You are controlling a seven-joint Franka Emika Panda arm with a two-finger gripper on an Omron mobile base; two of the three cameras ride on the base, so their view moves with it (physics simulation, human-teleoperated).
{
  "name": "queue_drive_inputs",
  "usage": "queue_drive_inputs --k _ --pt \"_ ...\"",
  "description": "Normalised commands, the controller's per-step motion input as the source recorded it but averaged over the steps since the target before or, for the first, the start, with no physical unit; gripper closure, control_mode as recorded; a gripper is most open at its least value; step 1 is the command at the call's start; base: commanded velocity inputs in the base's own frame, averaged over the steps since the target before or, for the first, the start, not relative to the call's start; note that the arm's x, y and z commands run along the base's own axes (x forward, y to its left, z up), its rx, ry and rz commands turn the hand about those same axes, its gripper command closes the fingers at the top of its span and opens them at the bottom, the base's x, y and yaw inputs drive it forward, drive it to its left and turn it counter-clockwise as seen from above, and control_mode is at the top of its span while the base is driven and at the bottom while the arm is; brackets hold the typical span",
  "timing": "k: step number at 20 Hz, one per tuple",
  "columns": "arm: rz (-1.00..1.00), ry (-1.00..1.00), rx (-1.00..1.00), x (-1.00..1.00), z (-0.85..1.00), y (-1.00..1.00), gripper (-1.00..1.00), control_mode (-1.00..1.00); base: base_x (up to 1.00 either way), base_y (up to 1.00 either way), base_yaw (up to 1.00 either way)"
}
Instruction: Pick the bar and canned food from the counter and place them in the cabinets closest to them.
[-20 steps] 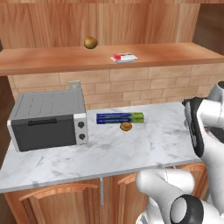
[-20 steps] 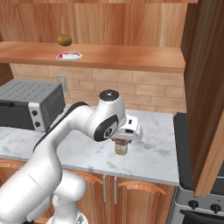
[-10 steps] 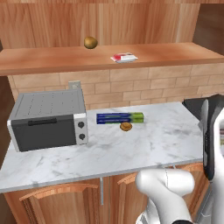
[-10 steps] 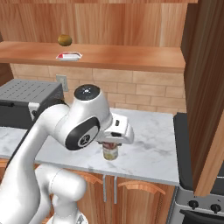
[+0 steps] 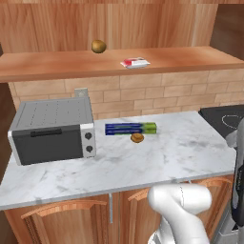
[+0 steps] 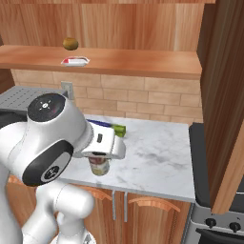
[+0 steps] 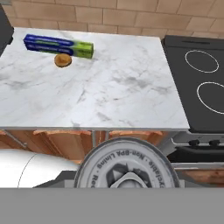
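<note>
My gripper (image 6: 99, 161) is shut on the canned food (image 6: 99, 167), a small can with a greenish label. It hangs in the air by the front edge of the counter (image 6: 157, 164). In the hand view its pale metal top (image 7: 127, 168) sits close below the camera and hides the fingertips, with the marble counter (image 7: 113, 92) beyond. The bar (image 5: 135, 62), a red and white packet, lies flat on the wooden shelf board of the cabinets (image 5: 62, 66); from the right it shows as the bar (image 6: 75, 60) on that shelf.
A grey toaster oven (image 5: 50, 128) stands at the counter's left. A long blue-and-green box (image 5: 130, 128) and a round brown pastry (image 5: 137, 138) lie mid-counter. A brown-yellow ball (image 5: 98, 46) rests on the shelf. The black stovetop (image 7: 197, 83) adjoins the counter's right end.
The arm has swung back from over the counter toward its front edge, carrying the can lower and nearer the base. The bar, box and pastry have not moved.
</note>
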Motion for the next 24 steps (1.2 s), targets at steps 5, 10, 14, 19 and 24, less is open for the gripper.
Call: queue_drive_inputs --k 5,10,14,19,24 --pt "0.01 -0.09 0.00 -0.30 0.22 0.19 1.00 -1.00 0.00 0.00 0.00" --pt "0.00 0.00 0.00 0.00 0.00 0.00 1.00 1.00 -0.14 -0.02 0.00" --pt "0.00 0.00 0.00 0.00 0.00 0.00 1.00 1.00 -0.64 -0.21 0.00" --pt "0.00 0.00 0.00 0.00 0.00 0.00 1.00 1.00 -0.73 -0.26 0.00" --pt "0.00 0.00 0.00 0.00 0.00 0.00 1.00 1.00 -0.71 -0.24 0.00"
